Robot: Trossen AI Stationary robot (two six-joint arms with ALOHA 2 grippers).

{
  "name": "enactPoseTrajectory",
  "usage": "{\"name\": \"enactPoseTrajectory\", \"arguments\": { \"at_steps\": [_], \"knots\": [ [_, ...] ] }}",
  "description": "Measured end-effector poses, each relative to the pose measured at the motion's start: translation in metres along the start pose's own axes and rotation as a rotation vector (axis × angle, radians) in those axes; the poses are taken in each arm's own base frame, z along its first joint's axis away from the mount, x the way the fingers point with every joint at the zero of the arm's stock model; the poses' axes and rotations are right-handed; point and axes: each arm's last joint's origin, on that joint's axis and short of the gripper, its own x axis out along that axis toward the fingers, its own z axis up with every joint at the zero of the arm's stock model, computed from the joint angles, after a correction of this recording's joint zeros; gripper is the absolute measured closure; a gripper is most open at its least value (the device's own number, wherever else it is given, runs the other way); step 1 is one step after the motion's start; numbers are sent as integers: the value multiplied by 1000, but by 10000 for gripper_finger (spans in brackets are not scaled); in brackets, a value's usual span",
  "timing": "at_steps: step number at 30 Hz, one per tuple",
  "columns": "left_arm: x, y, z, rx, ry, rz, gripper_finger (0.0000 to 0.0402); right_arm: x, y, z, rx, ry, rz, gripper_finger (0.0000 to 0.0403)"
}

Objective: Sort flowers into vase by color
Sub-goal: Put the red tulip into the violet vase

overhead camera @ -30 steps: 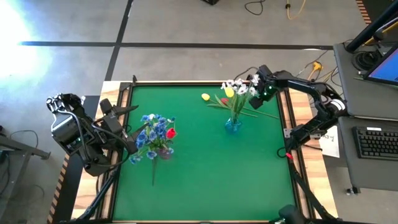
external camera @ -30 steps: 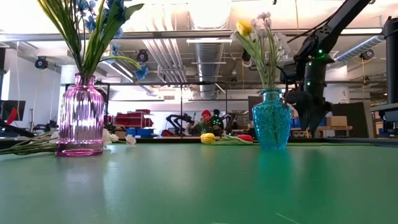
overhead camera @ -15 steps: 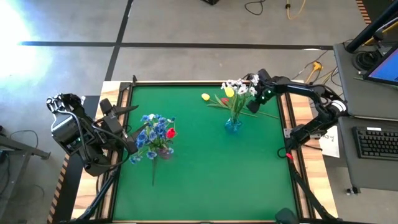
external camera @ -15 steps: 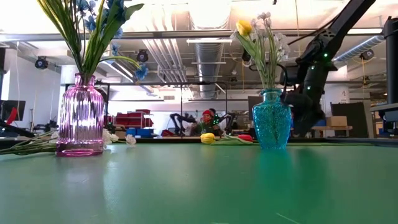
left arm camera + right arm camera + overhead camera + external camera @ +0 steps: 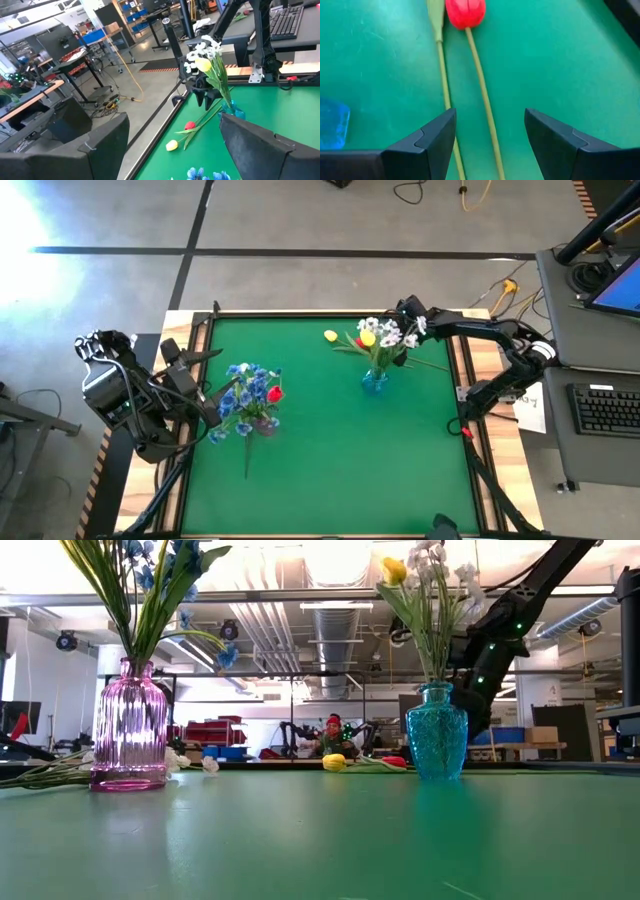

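Right hand (image 5: 405, 313): shifted slightly inward from just right of the blue vase to just behind it, fingers parted with nothing between them, poised over the red tulip (image 5: 465, 12) whose stem lies flat on the green desk (image 5: 330, 450) beside a second stem. Left hand (image 5: 205, 402): wide open, empty, waiting by the pink vase (image 5: 129, 726) that holds the blue flowers (image 5: 247, 392) and one red bud. Hazards, as I judge them: closing could catch both side-by-side stems or skid off one, and the arm crowding the yellow and white bouquet (image 5: 385, 332) could tip that vase.
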Motion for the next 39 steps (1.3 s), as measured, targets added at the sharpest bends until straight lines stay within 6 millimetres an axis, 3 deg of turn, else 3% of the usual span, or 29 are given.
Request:
{"name": "enactPoseTrajectory", "arguments": {
  "at_steps": [11,39],
  "knots": [
    [0,0,0,0,1,0,104,1,-1,0,-21,-12,-32,177],
    [0,0,0,0,3,-3,104,22,1,-28,-44,-119,-62,177]
  ]
}}
